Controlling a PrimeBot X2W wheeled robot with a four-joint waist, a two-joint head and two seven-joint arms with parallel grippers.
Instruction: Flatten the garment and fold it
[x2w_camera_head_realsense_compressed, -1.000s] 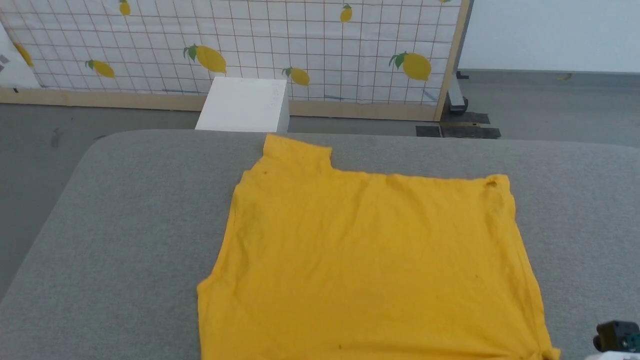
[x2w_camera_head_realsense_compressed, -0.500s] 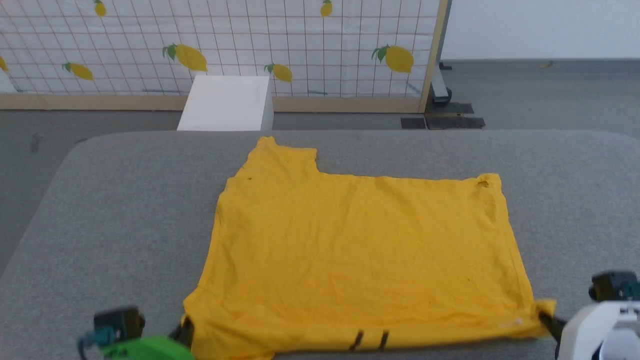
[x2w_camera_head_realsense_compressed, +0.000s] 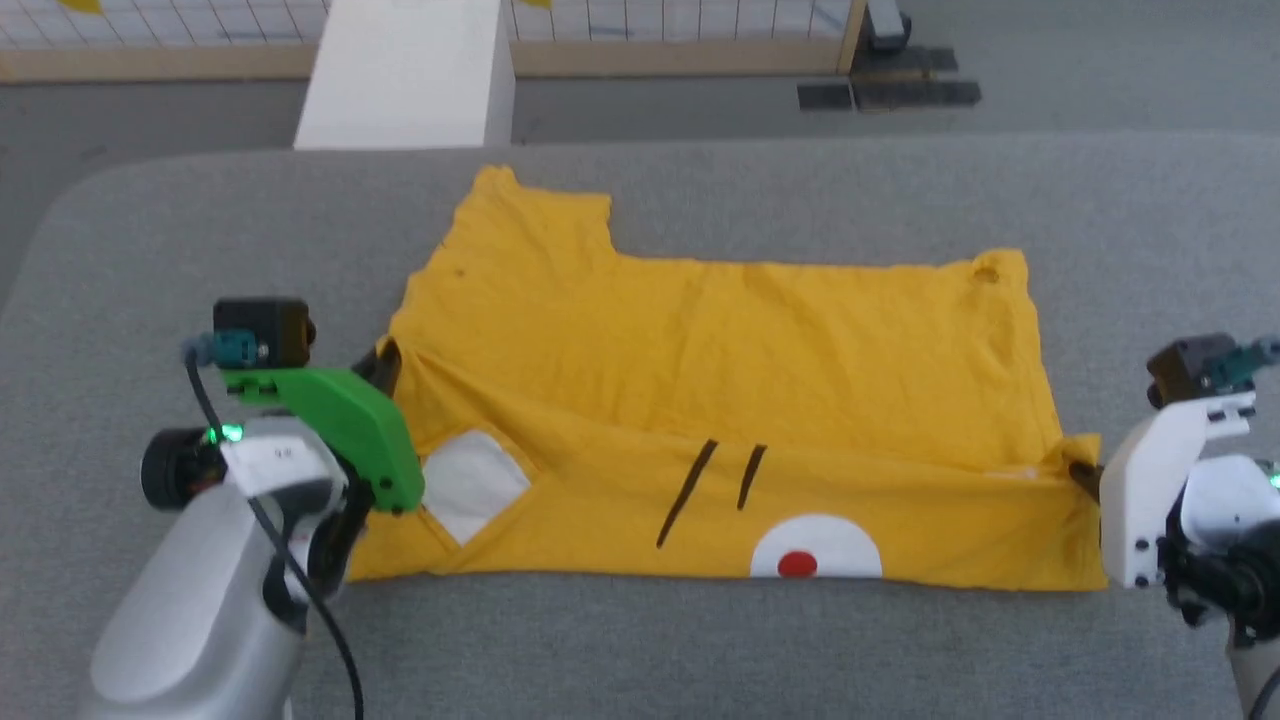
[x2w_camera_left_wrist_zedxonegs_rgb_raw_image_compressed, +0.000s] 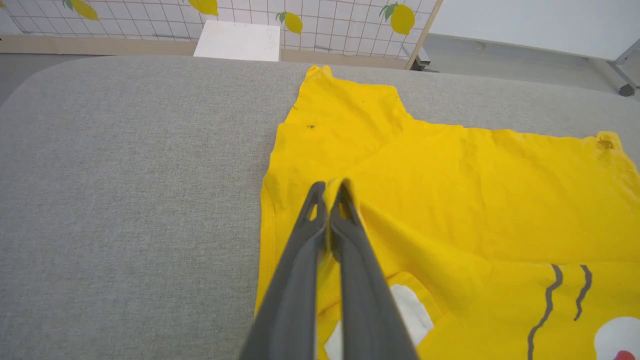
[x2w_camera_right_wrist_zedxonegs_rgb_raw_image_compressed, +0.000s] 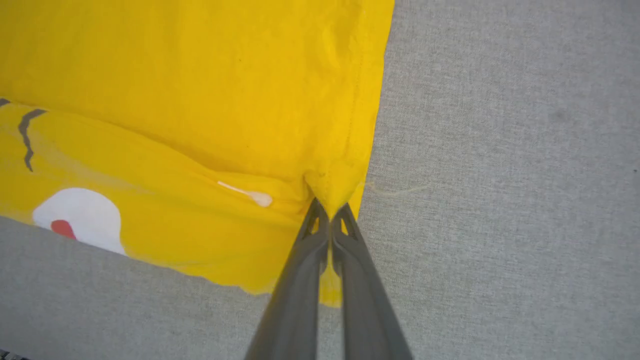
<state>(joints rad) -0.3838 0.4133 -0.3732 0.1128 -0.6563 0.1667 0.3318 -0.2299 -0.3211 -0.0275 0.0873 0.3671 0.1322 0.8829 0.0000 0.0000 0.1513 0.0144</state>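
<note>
Left gripper (x2w_camera_head_realsense_compressed: 385, 362) and right gripper (x2w_camera_head_realsense_compressed: 1082, 472) each pinch a near corner of the T-shirt (x2w_camera_head_realsense_compressed: 720, 340), with the fingertips partly buried in cloth. The turned-back near edge shows more print than half a second ago. The shirt lies on a grey tabletop (x2w_camera_head_realsense_compressed: 200, 220). White box (x2w_camera_head_realsense_compressed: 405, 70) beyond, cropped.

One garment (x2w_camera_head_realsense_compressed: 720, 340) is lying on one tabletop (x2w_camera_head_realsense_compressed: 200, 220). Two pincers, left pincer (x2w_camera_left_wrist_zedxonegs_rgb_raw_image_compressed: 330, 192) and right pincer (x2w_camera_right_wrist_zedxonegs_rgb_raw_image_compressed: 330, 210), are pinching the garment. One white box (x2w_camera_head_realsense_compressed: 405, 75) is standing beyond the garment.
</note>
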